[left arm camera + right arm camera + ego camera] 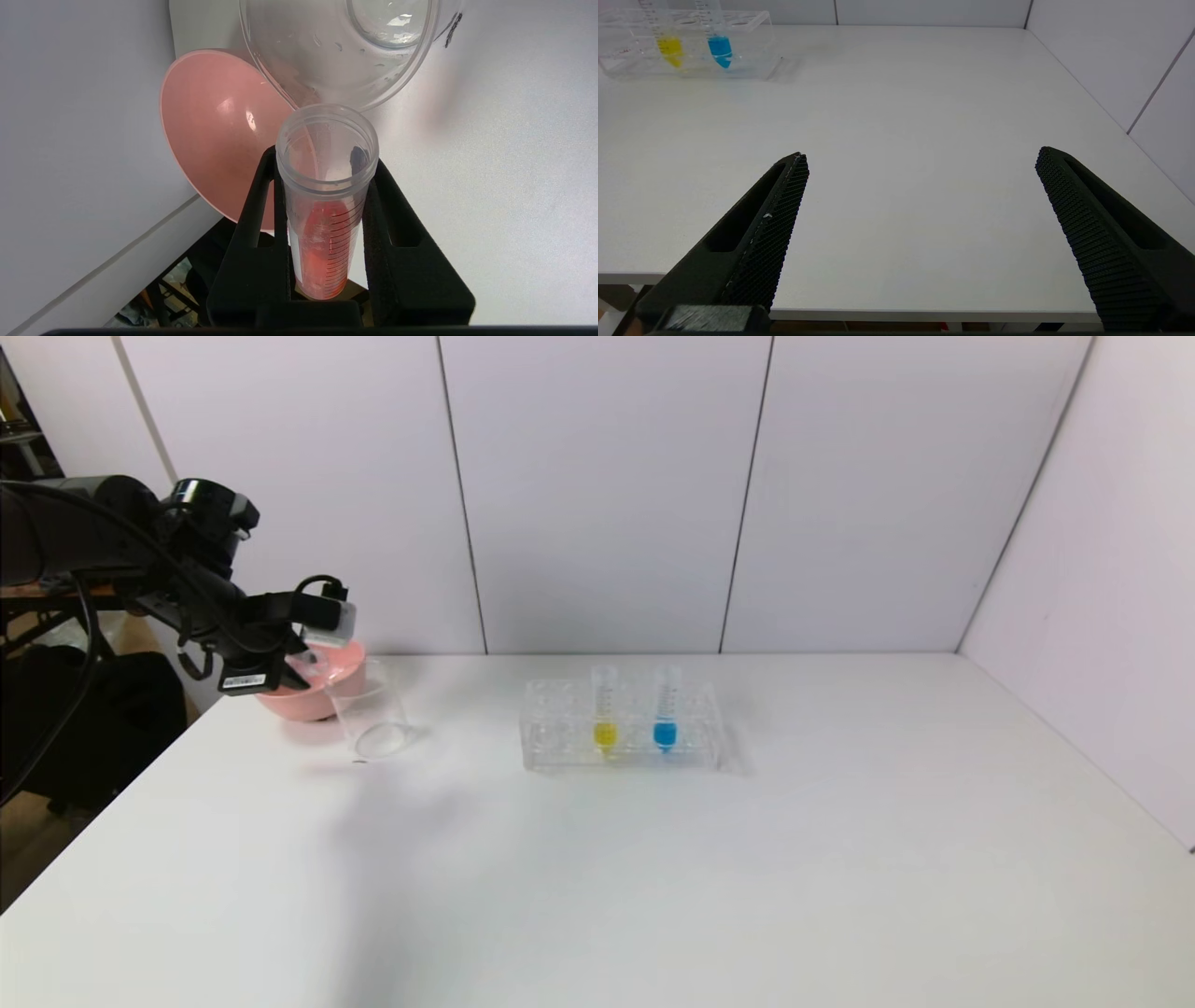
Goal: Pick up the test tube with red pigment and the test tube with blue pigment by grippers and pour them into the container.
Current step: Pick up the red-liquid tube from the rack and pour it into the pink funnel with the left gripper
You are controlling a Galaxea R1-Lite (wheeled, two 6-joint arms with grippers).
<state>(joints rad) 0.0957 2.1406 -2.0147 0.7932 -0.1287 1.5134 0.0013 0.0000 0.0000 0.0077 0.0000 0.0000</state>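
Note:
My left gripper point(324, 158) is shut on the test tube with red pigment point(327, 210). The tube is tilted, with its open mouth just beside the rim of the clear glass beaker point(336, 51), and the red liquid lies in its lower part. In the head view the left gripper point(313, 663) hangs over the far left of the table, next to the beaker point(373, 714). The test tube with blue pigment point(665, 714) stands upright in the clear rack point(560, 747); it also shows in the right wrist view point(718, 44). My right gripper point(922, 154) is open and empty above the table's front edge.
A pink round bowl point(289, 705) stands right behind the beaker, at the table's left edge; it also shows in the left wrist view point(219, 135). A tube with yellow liquid point(605, 714) stands in the rack next to the blue one. White walls close off the back and right.

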